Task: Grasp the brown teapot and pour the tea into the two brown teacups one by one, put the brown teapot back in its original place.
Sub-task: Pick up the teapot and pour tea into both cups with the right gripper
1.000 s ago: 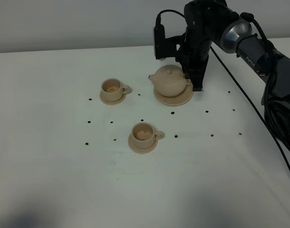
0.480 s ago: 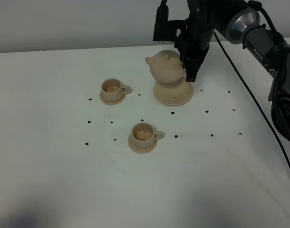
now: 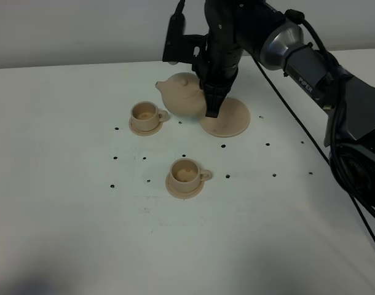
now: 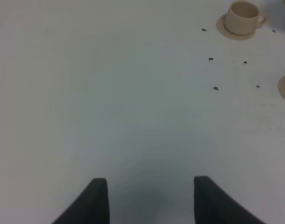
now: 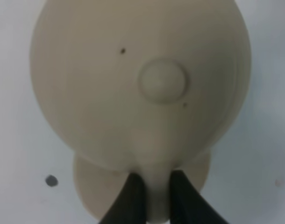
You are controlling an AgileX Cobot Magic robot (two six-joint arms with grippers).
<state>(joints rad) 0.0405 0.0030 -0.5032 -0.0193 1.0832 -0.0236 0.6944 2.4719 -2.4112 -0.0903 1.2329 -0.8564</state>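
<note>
Teapot (image 3: 182, 96) 1, aloft, right jaws clamped on it | teacups (image 3: 144, 113) (image 3: 186, 171) 2 | left jaws apart, empty

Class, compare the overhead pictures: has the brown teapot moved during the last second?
Yes. The brown teapot, held by the right pincer, has left the wide saucer and moved left toward the far teacup.

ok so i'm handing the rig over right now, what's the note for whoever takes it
Right end effector: shut on the teapot by its handle. The pot is upright in the air, spout toward the far cup.
Left end effector: open, holding nothing, over the table.
Big saucer: bare. Near cup: untouched.
Done: teapot grasped and off its saucer.
Left: pour into both cups, then set the teapot back on the big saucer.
</note>
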